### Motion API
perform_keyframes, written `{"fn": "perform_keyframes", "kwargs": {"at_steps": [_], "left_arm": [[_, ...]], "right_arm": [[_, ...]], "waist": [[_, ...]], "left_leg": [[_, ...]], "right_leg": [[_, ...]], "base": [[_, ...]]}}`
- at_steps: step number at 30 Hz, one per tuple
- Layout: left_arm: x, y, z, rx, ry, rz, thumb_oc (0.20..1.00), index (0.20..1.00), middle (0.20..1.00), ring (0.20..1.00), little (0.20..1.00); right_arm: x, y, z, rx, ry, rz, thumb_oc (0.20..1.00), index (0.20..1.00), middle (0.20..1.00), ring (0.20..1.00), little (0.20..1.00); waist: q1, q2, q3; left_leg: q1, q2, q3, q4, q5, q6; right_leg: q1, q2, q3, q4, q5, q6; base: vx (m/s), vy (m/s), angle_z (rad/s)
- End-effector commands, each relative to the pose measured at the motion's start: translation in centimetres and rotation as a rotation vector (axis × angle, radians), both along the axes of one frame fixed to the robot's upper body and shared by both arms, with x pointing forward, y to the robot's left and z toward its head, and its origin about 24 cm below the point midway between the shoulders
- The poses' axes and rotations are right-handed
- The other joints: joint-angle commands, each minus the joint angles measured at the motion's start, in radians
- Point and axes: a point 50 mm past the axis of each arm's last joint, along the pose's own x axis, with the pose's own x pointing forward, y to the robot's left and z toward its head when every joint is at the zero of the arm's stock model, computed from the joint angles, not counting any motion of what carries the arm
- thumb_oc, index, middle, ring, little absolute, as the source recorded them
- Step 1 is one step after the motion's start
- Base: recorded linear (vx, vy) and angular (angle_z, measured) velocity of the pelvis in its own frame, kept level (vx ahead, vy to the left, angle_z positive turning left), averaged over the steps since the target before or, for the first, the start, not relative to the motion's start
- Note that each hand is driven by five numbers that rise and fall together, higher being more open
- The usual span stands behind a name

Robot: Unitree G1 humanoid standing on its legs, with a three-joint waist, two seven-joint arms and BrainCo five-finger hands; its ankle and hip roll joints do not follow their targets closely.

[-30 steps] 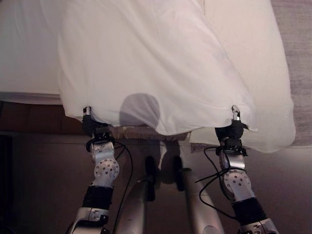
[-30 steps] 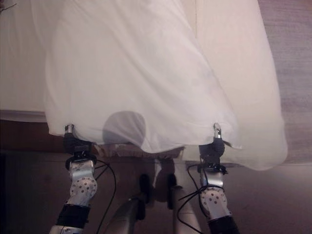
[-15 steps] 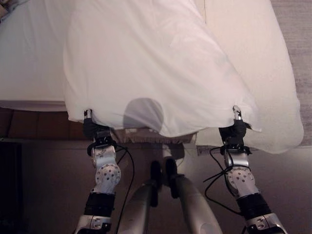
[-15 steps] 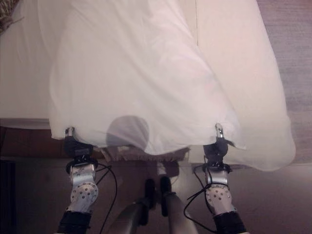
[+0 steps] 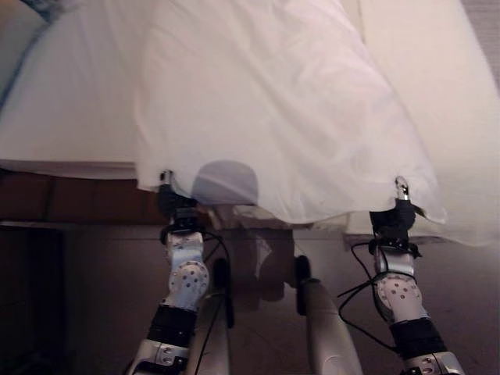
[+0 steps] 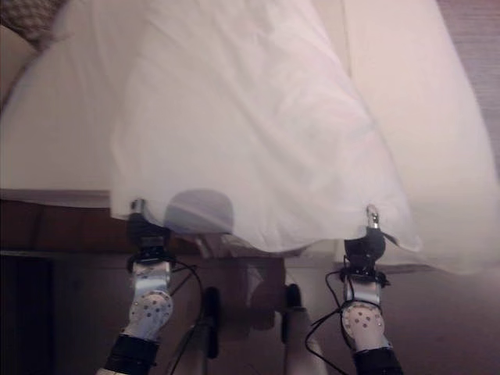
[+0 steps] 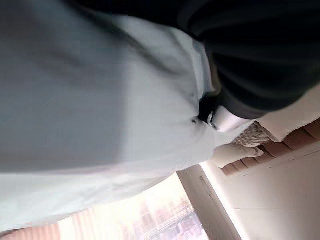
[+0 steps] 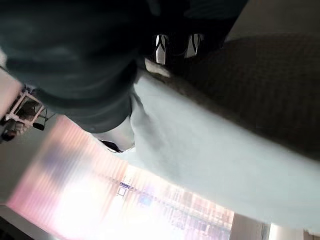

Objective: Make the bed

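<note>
No writing or label can be made out anywhere on the bedding. At the far left, a patterned woven cushion (image 6: 27,14) peeks in at the head of the bed (image 5: 70,117), whose smooth white mattress cover ends above a strip of reddish-brown brick-like base (image 5: 78,199). The left hand (image 5: 167,187) is raised at the near edge of the thin, softly creased white sheet (image 5: 273,101); its wrist view shows a silver finger against the cloth, and it seems to be pinching the hem, though the fingers are mostly buried in fabric. The sheet billows up from the bed between the two hands, its lower edge sagging in a curve. The right hand (image 5: 399,205) is lifted at the sheet's other near corner, clenched on the cloth, one silver fingertip poking above the hem. Beyond it, grey textured carpet (image 6: 476,47) runs beside the bed.
</note>
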Motion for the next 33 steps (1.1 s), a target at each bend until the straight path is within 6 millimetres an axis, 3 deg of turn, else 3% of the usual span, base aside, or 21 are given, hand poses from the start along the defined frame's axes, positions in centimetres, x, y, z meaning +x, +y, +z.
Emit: {"fn": "perform_keyframes", "kwargs": {"at_steps": [1, 3, 4, 5, 6, 8, 10, 15, 16, 17, 18, 20, 21, 22, 23, 25, 28, 29, 30, 32, 33], "left_arm": [[-1.3, 1.8, 2.8, 0.176, -0.177, 0.03, 0.2, 0.2, 0.2, 0.2, 0.2], [-1.3, 1.8, 2.9, 0.167, -0.172, 0.032, 0.2, 0.2, 0.2, 0.2, 0.2], [-1.4, 1.9, 2.6, 0.175, -0.156, 0.038, 0.2, 0.2, 0.2, 0.2, 0.2], [-1.5, 1.9, 2.6, 0.175, -0.156, 0.038, 0.2, 0.2, 0.2, 0.2, 0.2], [-1.4, 1.8, 2.7, 0.175, -0.153, 0.044, 0.2, 0.2, 0.2, 0.2, 0.2], [-1.4, 1.5, 2.4, 0.168, -0.141, 0.038, 0.2, 0.2, 0.2, 0.2, 0.2], [-1.4, 1.2, 2.2, 0.156, -0.133, 0.031, 0.2, 0.2, 0.2, 0.2, 0.2], [-1.8, 1.2, 1.0, 0.077, -0.086, 0.053, 0.2, 0.2, 0.2, 0.2, 0.2], [-1.7, 0.9, 0.9, 0.063, -0.081, 0.046, 0.2, 0.2, 0.2, 0.2, 0.2], [-1.6, 0.7, 1.0, 0.06, -0.082, 0.043, 0.2, 0.2, 0.2, 0.2, 0.2], [-1.5, 0.6, 0.9, 0.059, -0.077, 0.041, 0.2, 0.2, 0.2, 0.2, 0.2], [-1.5, 0.5, 0.6, 0.042, -0.067, 0.037, 0.2, 0.2, 0.2, 0.2, 0.2], [-1.7, 0.8, 0.5, 0.039, -0.064, 0.055, 0.2, 0.2, 0.2, 0.2, 0.2], [-1.7, 0.8, 0.5, 0.04, -0.065, 0.056, 0.2, 0.2, 0.2, 0.2, 0.2], [-1.9, 1.2, 0.9, 0.051, -0.084, 0.066, 0.2, 0.2, 0.2, 0.2, 0.2], [-2.1, 1.7, 1.2, 0.042, -0.091, 0.096, 0.2, 0.2, 0.2, 0.2, 0.2], [-2.1, 2.1, 1.6, 0.048, -0.102, 0.122, 0.2, 0.2, 0.2, 0.2, 0.2], [-2.1, 2.1, 1.6, 0.048, -0.102, 0.122, 0.2, 0.2, 0.2, 0.2, 0.2], [-2.0, 2.2, 1.7, 0.052, -0.11, 0.119, 0.2, 0.2, 0.2, 0.2, 0.2], [-1.9, 2.1, 1.8, 0.061, -0.115, 0.113, 0.2, 0.2, 0.2, 0.2, 0.2], [-1.5, 1.7, 1.9, 0.073, -0.122, 0.082, 0.2, 0.2, 0.2, 0.2, 0.2]], "right_arm": [[-0.7, 1.0, 0.4, -0.013, -0.074, 0.027, 0.2, 0.2, 0.2, 0.2, 0.2], [-0.6, 1.1, 0.3, -0.016, -0.057, 0.034, 0.2, 0.2, 0.2, 0.2, 0.2], [-0.8, 1.2, -0.1, -0.02, -0.045, 0.035, 0.2, 0.2, 0.2, 0.2, 0.2], [-0.8, 1.2, -0.1, -0.02, -0.045, 0.035, 0.2, 0.2, 0.2, 0.2, 0.2], [-0.9, 1.1, -0.3, -0.02, -0.042, 0.032, 0.2, 0.2, 0.2, 0.2, 0.2], [-1.1, 1.1, -0.4, -0.024, -0.04, 0.037, 0.2, 0.2, 0.2, 0.2, 0.2], [-1.1, 1.1, -0.3, -0.035, -0.045, 0.044, 0.2, 0.2, 0.2, 0.2, 0.2], [-1.2, 0.6, -0.6, -0.046, -0.017, 0.031, 0.2, 0.2, 0.2, 0.2, 0.2], [-1.3, 0.2, 0.2, -0.076, -0.032, 0.018, 0.2, 0.2, 0.2, 0.2, 0.2], [-1.3, -0.4, 0.5, -0.095, -0.035, 0.003, 0.2, 0.2, 0.2, 0.2, 0.2], [-1.3, -0.7, 0.5, -0.101, -0.032, -0.002, 0.2, 0.2, 0.2, 0.2, 0.2], [-1.3, -0.8, 0.4, -0.097, -0.028, -0.007, 0.2, 0.2, 0.2, 0.2, 0.2], [-1.5, -1.2, 0.3, -0.09, -0.028, -0.029, 0.2, 0.2, 0.2, 0.2, 0.2], [-1.5, -1.2, 0.3, -0.09, -0.028, -0.029, 0.2, 0.2, 0.2, 0.2, 0.2], [-1.4, -1.3, 0.3, -0.085, -0.035, -0.028, 0.2, 0.2, 0.2, 0.2, 0.2], [-1.5, -1.4, 0.0, -0.064, -0.031, -0.035, 0.2, 0.2, 0.2, 0.2, 0.2], [-1.6, -1.6, -0.3, -0.052, -0.019, -0.053, 0.2, 0.2, 0.2, 0.2, 0.2], [-1.6, -1.6, -0.3, -0.052, -0.019, -0.053, 0.2, 0.2, 0.2, 0.2, 0.2], [-1.6, -1.6, -0.3, -0.044, -0.018, -0.056, 0.2, 0.2, 0.2, 0.2, 0.2], [-1.5, -1.4, -0.3, -0.044, -0.023, -0.05, 0.2, 0.2, 0.2, 0.2, 0.2], [-1.6, -0.9, -0.3, -0.032, -0.032, -0.042, 0.2, 0.2, 0.2, 0.2, 0.2]], "waist": [[-0.029, -0.028, -0.09], [-0.024, -0.036, -0.08], [-0.028, -0.05, -0.083], [-0.027, -0.052, -0.083], [-0.031, -0.056, -0.082], [-0.035, -0.059, -0.081], [-0.037, -0.04, -0.082], [-0.027, -0.007, -0.103], [-0.031, 0.0, -0.083], [-0.025, 0.005, -0.069], [-0.019, 0.011, -0.064], [-0.019, 0.011, -0.067], [-0.026, -0.015, -0.071], [-0.026, -0.015, -0.073], [-0.018, -0.032, -0.09], [-0.015, -0.031, -0.096], [-0.017, -0.015, -0.101], [-0.017, -0.015, -0.1], [-0.012, -0.003, -0.101], [-0.012, 0.002, -0.099], [-0.012, 0.001, -0.1]], "left_leg": [[0.001, -0.028, -0.031, -0.07, 0.029, 0.009], [0.036, -0.057, -0.01, -0.143, 0.056, 0.009], [0.079, -0.089, 0.0, -0.207, 0.071, 0.007], [0.079, -0.089, 0.001, -0.211, 0.075, 0.007], [0.094, -0.105, -0.002, -0.226, 0.084, 0.003], [0.098, -0.123, -0.009, -0.236, 0.097, 0.005], [0.094, -0.126, -0.016, -0.252, 0.104, 0.012], [0.068, -0.118, -0.005, -0.223, 0.102, 0.018], [0.019, -0.114, 0.016, -0.121, 0.119, -0.017], [-0.015, -0.119, -0.001, -0.064, 0.156, -0.051], [-0.024, -0.146, -0.031, -0.059, 0.159, -0.067], [-0.013, -0.155, -0.056, -0.074, 0.141, -0.056], [-0.006, -0.079, -0.075, -0.081, 0.111, -0.032], [-0.01, -0.079, -0.075, -0.082, 0.114, -0.033], [0.002, -0.008, -0.157, -0.153, 0.143, -0.021], [0.03, 0.074, -0.227, -0.275, 0.225, -0.039], [0.057, 0.172, -0.205, -0.39, 0.32, -0.081], [0.063, 0.173, -0.204, -0.399, 0.325, -0.081], [0.082, 0.199, -0.182, -0.448, 0.347, -0.108], [0.1, 0.196, -0.163, -0.456, 0.328, -0.111], [0.08, 0.162, -0.188, -0.411, 0.289, -0.105]], "right_leg": [[0.041, 0.055, 0.016, -0.172, 0.134, 0.01], [0.007, 0.151, -0.068, -0.077, 0.042, -0.013], [-0.003, 0.266, -0.074, -0.005, -0.002, -0.027], [-0.005, 0.265, -0.073, -0.005, 0.0, -0.027], [-0.01, 0.302, -0.047, 0.002, -0.007, -0.031], [0.005, 0.332, -0.023, -0.017, -0.013, -0.056], [-0.018, 0.345, 0.018, -0.011, -0.012, -0.065], [0.007, 0.321, 0.031, -0.078, 0.012, -0.056], [0.028, 0.307, 0.034, -0.094, 0.011, -0.063], [0.038, 0.311, 0.038, -0.093, 0.008, -0.075], [0.039, 0.318, 0.034, -0.092, 0.009, -0.08], [0.04, 0.32, 0.036, -0.086, 0.008, -0.081], [0.036, 0.293, 0.049, -0.067, -0.004, -0.077], [0.033, 0.293, 0.049, -0.067, -0.002, -0.077], [0.013, 0.269, 0.072, -0.064, -0.005, -0.074], [-0.011, 0.262, 0.092, -0.041, -0.016, -0.073], [-0.018, 0.23, 0.097, -0.019, -0.03, -0.055], [-0.016, 0.23, 0.097, -0.019, -0.031, -0.056], [-0.01, 0.211, 0.097, -0.015, -0.032, -0.034], [-0.01, 0.207, 0.098, -0.014, -0.027, -0.023], [0.0, 0.166, 0.12, -0.048, 0.006, 0.006]], "base": [[0.0, 0.282, -0.18], [-0.03, 0.384, -0.1], [-0.02, 0.242, -0.16], [0.02, 0.194, -0.07], [0.02, 0.078, -0.07], [0.01, 0.072, 0.12], [-0.03, -0.002, 0.08], [-0.04, -0.113, 0.0], [-0.11, -0.148, 0.01], [-0.14, -0.172, 0.2], [-0.08, -0.11, 0.33], [-0.03, -0.055, 0.38], [-0.03, -0.024, 0.09], [0.0, 0.0, 0.0], [0.0, 0.082, 0.11], [0.01, 0.182, 0.11], [0.02, 0.277, 0.03], [0.09, 0.44, 0.05], [0.08, 0.452, -0.02], [0.06, 0.501, -0.09], [0.03, 0.412, -0.12]]}}
